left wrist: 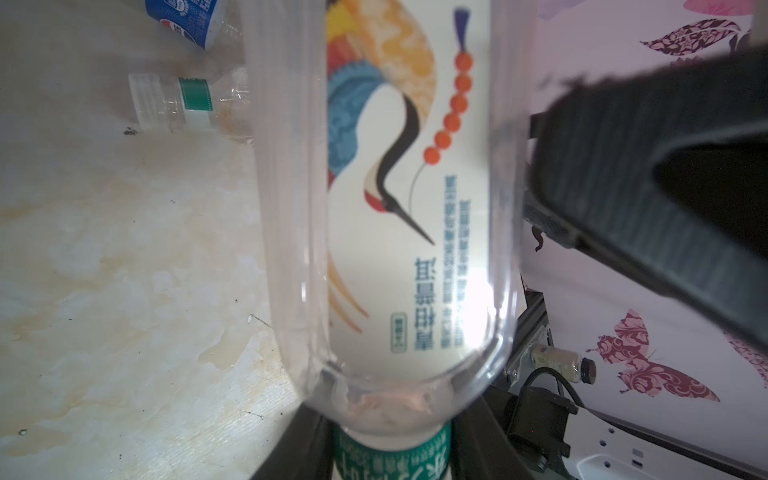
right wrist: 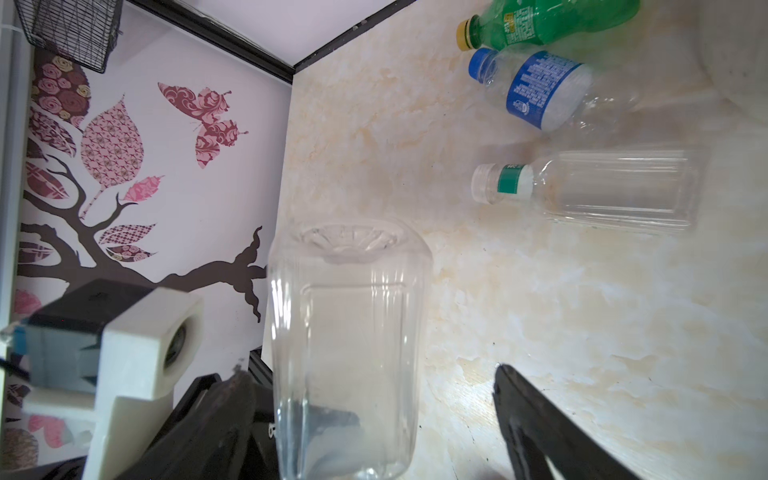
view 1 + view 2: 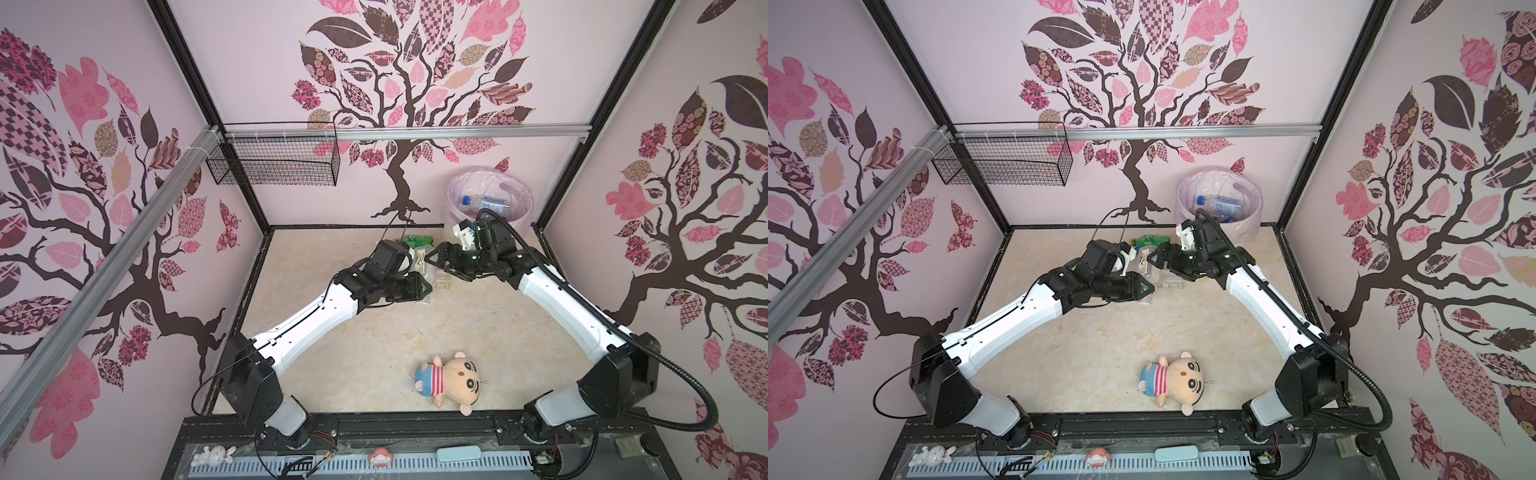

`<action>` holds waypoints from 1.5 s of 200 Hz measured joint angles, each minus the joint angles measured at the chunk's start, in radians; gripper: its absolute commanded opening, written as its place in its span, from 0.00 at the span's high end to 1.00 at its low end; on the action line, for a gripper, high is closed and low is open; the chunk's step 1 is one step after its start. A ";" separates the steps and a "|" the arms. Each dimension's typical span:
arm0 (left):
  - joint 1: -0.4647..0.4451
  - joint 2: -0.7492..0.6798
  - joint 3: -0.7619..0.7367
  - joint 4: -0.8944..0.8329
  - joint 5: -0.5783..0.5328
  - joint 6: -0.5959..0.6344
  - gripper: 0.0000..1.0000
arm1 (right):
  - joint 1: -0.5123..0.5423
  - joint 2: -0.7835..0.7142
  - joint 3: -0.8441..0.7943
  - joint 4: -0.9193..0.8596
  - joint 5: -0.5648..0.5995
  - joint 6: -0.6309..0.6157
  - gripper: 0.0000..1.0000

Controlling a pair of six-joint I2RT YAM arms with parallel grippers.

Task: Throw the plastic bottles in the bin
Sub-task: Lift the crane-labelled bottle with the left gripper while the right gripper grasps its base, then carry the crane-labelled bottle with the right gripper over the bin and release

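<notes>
1. We see the pale marbled table (image 3: 374, 340) carrying everything.
2. The bin (image 3: 1252, 224) stands at the table's far right. A binned bottle (image 3: 492, 203) lies inside it, long axis left to right, blue cap leftward.
3. The held bottle (image 1: 395, 208) is at the far middle, long axis near to far, neck nearest us and base farthest.
4. Three loose bottles (image 2: 602, 187) lie on their sides close by, toward the bin.
5. The left fingers (image 1: 286, 453) are clamped on the held bottle's neck. The right fingers (image 2: 536, 424) stand apart, flanking its base end.
</notes>
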 measured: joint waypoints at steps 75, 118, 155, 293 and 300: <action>-0.002 -0.011 0.002 -0.004 0.012 -0.015 0.70 | 0.000 0.039 -0.013 0.099 -0.077 0.066 0.20; -0.002 -0.007 0.005 -0.011 0.014 -0.016 0.67 | 0.006 0.054 -0.013 0.109 -0.094 0.082 0.37; -0.004 -0.005 0.005 -0.019 0.013 -0.014 0.59 | 0.006 0.055 -0.007 0.092 -0.090 0.077 0.41; 0.033 -0.089 0.212 -0.182 -0.074 0.041 0.09 | -0.036 0.087 0.467 -0.251 0.140 -0.081 0.46; 0.033 -0.086 0.241 -0.196 -0.079 0.046 0.06 | -0.052 0.092 0.503 -0.261 0.146 -0.084 0.46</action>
